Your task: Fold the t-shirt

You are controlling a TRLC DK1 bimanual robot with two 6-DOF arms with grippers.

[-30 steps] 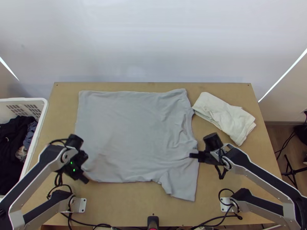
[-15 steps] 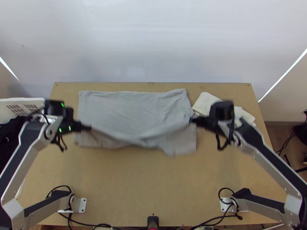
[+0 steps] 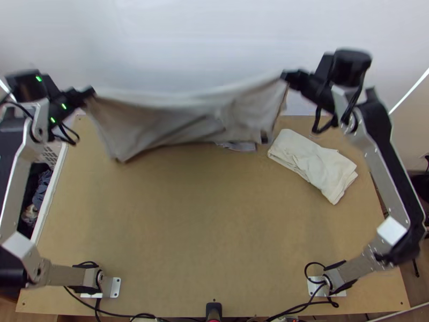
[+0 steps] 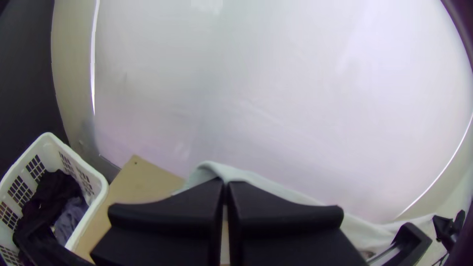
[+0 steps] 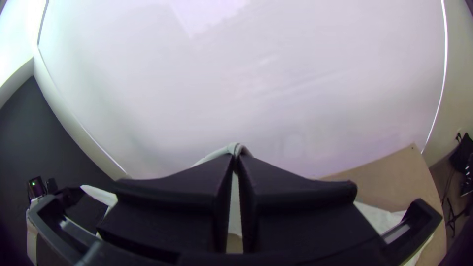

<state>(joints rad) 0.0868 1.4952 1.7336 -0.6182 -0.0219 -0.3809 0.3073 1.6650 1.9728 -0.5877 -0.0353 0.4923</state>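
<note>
The t-shirt (image 3: pixel 182 115) is held up between the left gripper (image 3: pixel 90 92) and the right gripper (image 3: pixel 286 75), each clenched on a portion of its edge. The grippers are set well apart, probably so that the edge is drawn wide and the fabric can be laid down evenly in a fold. A folded white cloth (image 3: pixel 316 163) is placed on the bench (image 3: pixel 204 214), nearer the bases than the right gripper, presumably out of the way. The t-shirt is plain grey, slung with a shallow sag between the grippers; below them it is draped in loose, slanting creases, with no finished fold made out.
</note>
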